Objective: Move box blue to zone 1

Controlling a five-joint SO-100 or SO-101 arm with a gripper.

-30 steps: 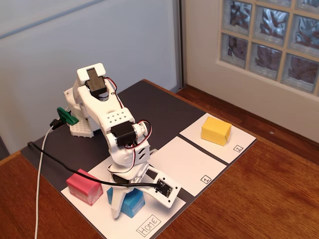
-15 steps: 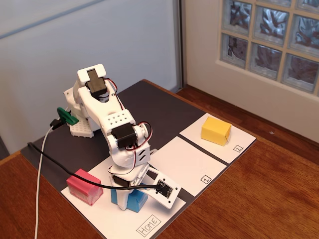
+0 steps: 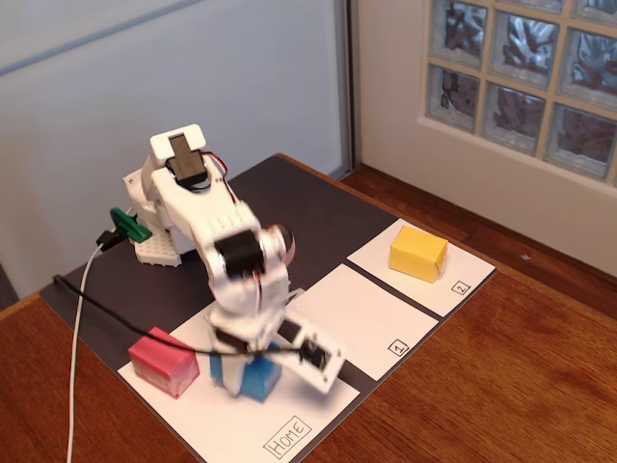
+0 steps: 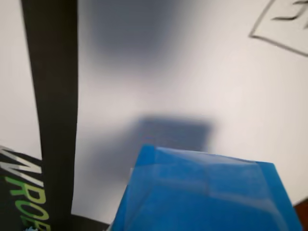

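The box blue (image 3: 262,381) is on or just above the white "Home" patch (image 3: 231,424), near its middle. My gripper (image 3: 253,371) points down over it, with a white finger (image 3: 228,374) against its left side, and seems shut on it. In the wrist view the box blue (image 4: 202,192) fills the lower frame. Its shadow lies apart from it on the white paper (image 4: 168,72), so it looks slightly raised. My jaws are hidden there. Zone 1 (image 3: 362,313) is the bare white patch to the right of the arm, marked "1" at its corner.
A pink box (image 3: 164,365) sits on the left of the Home patch, close to the gripper. A yellow box (image 3: 417,253) sits on the patch marked "2" (image 3: 453,280). A black cable (image 3: 125,318) and a white cable (image 3: 82,338) run along the left. Wooden table surrounds the dark mat (image 3: 318,207).
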